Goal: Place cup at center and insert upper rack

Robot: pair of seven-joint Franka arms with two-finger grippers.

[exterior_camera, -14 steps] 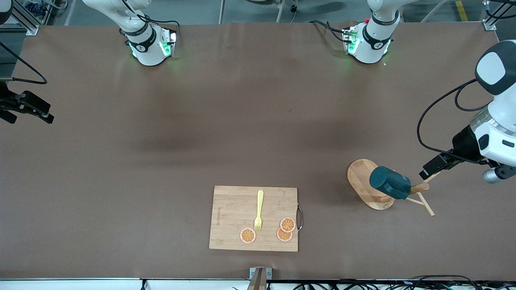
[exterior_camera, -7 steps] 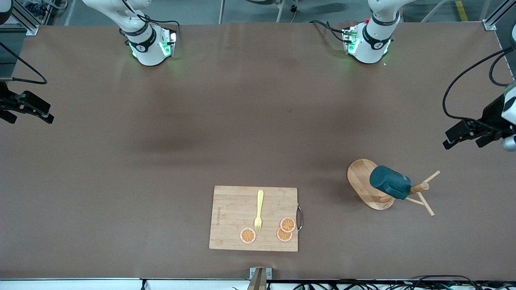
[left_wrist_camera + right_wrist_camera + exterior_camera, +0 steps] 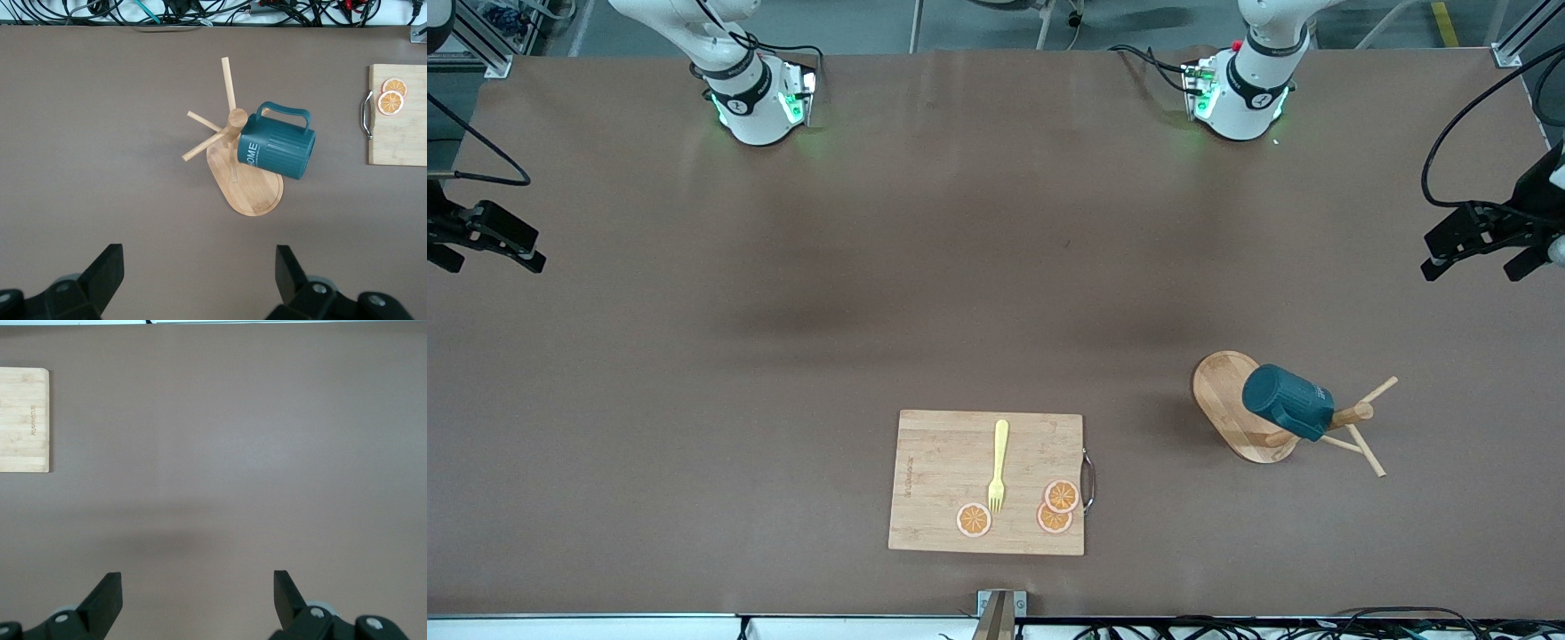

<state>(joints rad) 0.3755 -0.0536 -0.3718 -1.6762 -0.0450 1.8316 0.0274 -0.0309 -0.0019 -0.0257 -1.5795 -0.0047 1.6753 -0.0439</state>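
The upper rack (image 3: 1227, 396), a light wooden mug tree with an oval base, stands toward the left arm's end of the table. The dark teal cup (image 3: 1286, 404) hangs tilted on it beside the post, with thin pegs sticking out past it. The left wrist view shows the cup (image 3: 280, 148) with its handle up, over the rack's base (image 3: 257, 193). My left gripper (image 3: 1472, 267) (image 3: 198, 257) is open and empty at the table's edge, well apart from the rack. My right gripper (image 3: 496, 262) (image 3: 197, 577) waits open and empty at the right arm's end.
A bamboo cutting board (image 3: 938, 462) lies near the front edge and carries a yellow fork (image 3: 998, 467) and three orange slices (image 3: 1061, 496). A metal bracket (image 3: 1000, 609) sits at the front edge. Cables (image 3: 200, 10) run along that edge.
The left arm has pulled back from beside the rack toward the table's edge at its own end, with its gripper open throughout. Cup, rack and right arm have not moved.
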